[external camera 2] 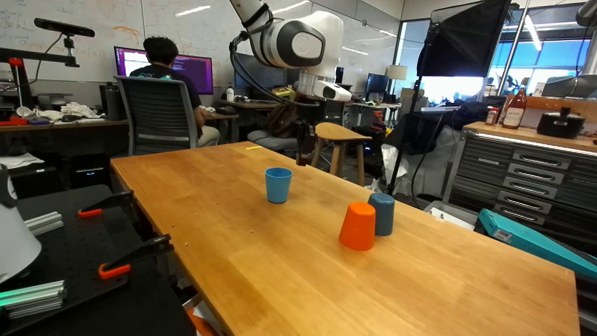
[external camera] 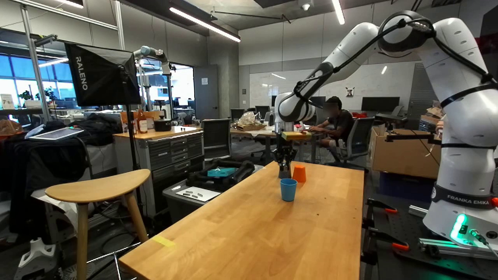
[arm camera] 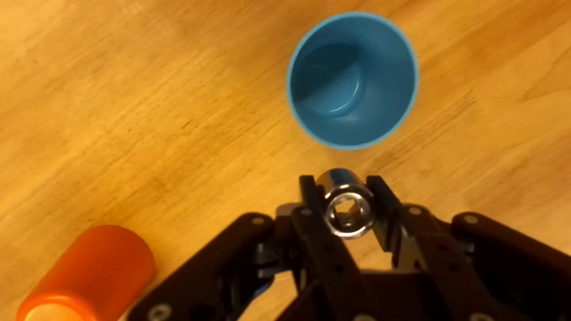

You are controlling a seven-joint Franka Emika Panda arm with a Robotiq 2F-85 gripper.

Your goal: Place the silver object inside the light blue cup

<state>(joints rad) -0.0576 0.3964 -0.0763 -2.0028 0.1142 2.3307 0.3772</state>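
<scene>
The light blue cup (arm camera: 386,96) stands upright, open side up, on the wooden table; it shows in both exterior views (external camera: 288,189) (external camera 2: 278,185). Its inside shows no object in the wrist view. My gripper (arm camera: 341,185) is shut on the silver object (arm camera: 350,216), a shiny hollow cylinder held between the fingertips. The fingertips lie just beside the cup's rim in the wrist view, not over its opening. In both exterior views the gripper (external camera: 285,160) (external camera 2: 305,156) is raised above the table, apart from the cup. The silver object cannot be made out there.
An orange cup (arm camera: 96,272) stands upside down on the table (external camera 2: 224,252), also seen in both exterior views (external camera: 299,174) (external camera 2: 358,227). A dark blue cup (external camera 2: 382,214) stands upside down close beside it. A wooden stool (external camera: 99,186) is off the table's edge.
</scene>
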